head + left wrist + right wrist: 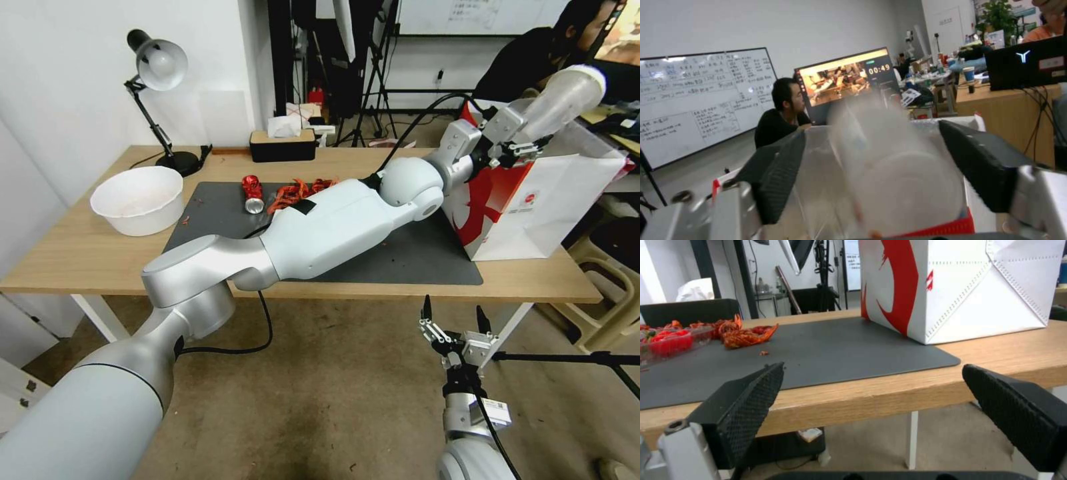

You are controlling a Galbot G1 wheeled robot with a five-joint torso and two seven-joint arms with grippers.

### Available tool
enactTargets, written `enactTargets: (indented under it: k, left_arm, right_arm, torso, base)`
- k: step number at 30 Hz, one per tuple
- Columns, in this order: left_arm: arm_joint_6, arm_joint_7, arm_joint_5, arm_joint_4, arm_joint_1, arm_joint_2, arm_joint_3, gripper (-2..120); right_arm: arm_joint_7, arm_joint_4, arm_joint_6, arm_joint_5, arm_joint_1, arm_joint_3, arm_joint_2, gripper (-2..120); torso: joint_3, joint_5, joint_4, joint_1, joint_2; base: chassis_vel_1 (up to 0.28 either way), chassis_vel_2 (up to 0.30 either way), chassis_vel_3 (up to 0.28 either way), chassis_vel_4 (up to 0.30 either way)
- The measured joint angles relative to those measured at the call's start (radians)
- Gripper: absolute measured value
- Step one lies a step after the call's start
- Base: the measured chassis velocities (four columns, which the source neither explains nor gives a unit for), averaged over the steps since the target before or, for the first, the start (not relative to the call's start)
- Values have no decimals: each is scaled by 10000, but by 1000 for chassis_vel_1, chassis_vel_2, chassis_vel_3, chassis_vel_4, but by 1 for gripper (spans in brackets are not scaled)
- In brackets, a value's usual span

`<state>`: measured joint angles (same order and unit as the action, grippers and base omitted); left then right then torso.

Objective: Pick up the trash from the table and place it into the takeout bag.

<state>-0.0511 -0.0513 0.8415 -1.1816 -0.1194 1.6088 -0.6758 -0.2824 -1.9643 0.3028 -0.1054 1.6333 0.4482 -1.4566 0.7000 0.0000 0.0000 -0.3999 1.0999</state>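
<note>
Table (80,260) edge, far right: left gripper (517,137) releases clear plastic cup (563,100) above takeout bag (553,200) (right gripper (453,319) parked low, fingers spread, empty).

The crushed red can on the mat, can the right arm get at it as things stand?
Probably not directly. The right pincer hangs open below the table edge, and the left arm lies across the mat between it and the crushed red can.
</note>
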Motion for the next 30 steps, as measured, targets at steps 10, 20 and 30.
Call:
enactTargets:
  k: [10, 20, 30]
  left_arm:
    - [-81, -198, -13, -82, 126, -113, 618, 100]
    - [-233, -243, -125, -1210, 1097, -2050, 1423, 100]
    - [-216, -123, -594, -2438, 2917, -4260, 2899, 100]
  right_arm:
    - [-1, -15, 9, -4, -2, 46, 38, 100]
    - [-11, -90, -41, -26, -18, 75, 67, 100]
    - [-4, -204, -117, 11, 13, -4, 84, 100]
  torso:
    - [0, 0, -2, 0, 0]
    - [0, -4, 0, 0, 0]
    - [0, -5, 1, 0, 1]
  base:
    - [0, 0, 0, 0]
    - [0, 0, 0, 0]
    - [0, 0, 0, 0]
